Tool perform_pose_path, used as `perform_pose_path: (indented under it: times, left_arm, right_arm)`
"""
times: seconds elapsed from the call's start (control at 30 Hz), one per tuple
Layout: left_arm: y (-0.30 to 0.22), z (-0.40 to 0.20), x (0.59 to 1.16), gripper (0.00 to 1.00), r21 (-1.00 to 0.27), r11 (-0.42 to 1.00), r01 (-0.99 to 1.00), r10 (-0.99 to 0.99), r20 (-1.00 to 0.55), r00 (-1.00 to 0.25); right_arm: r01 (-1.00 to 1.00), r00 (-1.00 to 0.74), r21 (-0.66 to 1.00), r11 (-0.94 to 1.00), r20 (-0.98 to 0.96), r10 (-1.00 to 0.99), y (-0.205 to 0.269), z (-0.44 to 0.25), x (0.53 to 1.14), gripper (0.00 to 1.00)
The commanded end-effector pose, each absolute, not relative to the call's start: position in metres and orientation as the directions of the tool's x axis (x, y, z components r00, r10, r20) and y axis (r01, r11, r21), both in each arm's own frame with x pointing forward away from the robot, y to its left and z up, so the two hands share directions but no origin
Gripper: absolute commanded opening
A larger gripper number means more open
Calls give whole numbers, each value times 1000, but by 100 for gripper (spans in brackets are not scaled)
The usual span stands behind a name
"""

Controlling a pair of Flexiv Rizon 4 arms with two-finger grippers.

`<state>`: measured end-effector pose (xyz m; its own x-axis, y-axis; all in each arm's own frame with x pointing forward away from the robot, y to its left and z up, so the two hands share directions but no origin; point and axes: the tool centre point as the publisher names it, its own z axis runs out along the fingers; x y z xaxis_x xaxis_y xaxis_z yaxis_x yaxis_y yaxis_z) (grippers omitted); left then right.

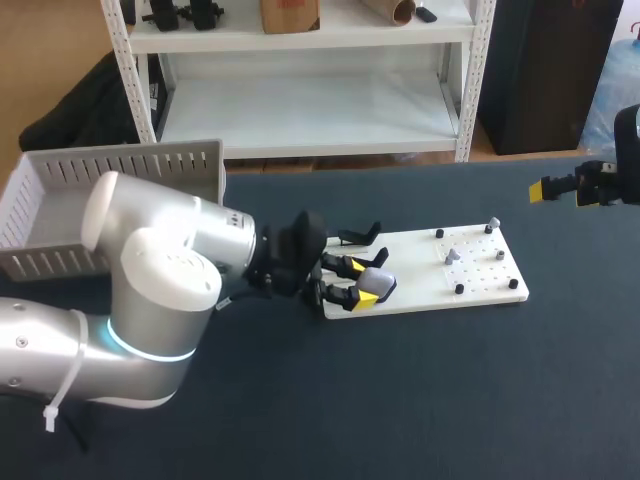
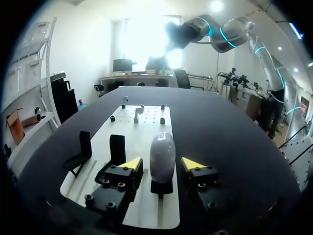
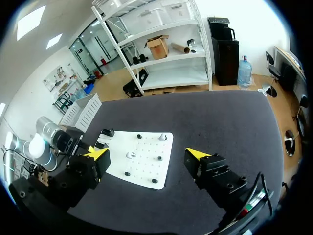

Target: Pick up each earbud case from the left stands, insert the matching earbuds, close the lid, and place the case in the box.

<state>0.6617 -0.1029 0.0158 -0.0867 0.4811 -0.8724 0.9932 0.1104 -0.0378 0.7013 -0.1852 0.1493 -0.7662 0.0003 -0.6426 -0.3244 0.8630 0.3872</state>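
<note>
Case count is one: a grey oval case (image 2: 162, 154) stands upright on one of three black stands (image 2: 117, 148) at one end of a white board (image 1: 480, 290). It is on the stand nearest the board's near edge in the head view. The other two stands are free.

The left gripper (image 1: 361, 282) lies low over that end of the board with the case between its two yellow tips. In the left wrist view a thin gap shows on each side of the case, so the fingers are apart and neither touches it. The left arm (image 1: 150, 300) comes in across the near left part of the dark table (image 1: 450, 400) and hides part of the box (image 1: 120, 165). The box is a single white slotted bin at the far left, well apart from the case.

At the board's other end I count four black pegs (image 3: 160, 158) and one grey cone (image 3: 163, 136) by a far corner. One small grey piece (image 3: 130, 154) lies among the pegs, too small to tell what it is.

The right gripper (image 3: 149, 154) hangs above the table beyond the peg end of the board, well apart from it in the head view. Its two fingers are spread wide. Both of its yellow tips show in the head view, one only as a thin edge.
</note>
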Motion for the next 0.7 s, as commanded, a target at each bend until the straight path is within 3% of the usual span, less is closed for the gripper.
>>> perform_pose_path:
  times: [0.03,0.7]
  left_arm:
    - [-103,13,662,47,-38,107,993,465,-881,-84]
    - [-104,12,661,43,-47,99,994,448,-890,-87]
  right_arm:
    - [-325,-766,387,863,-643,0,-186,149,701,100]
    - [-325,-766,387,863,-643,0,-186,149,701,100]
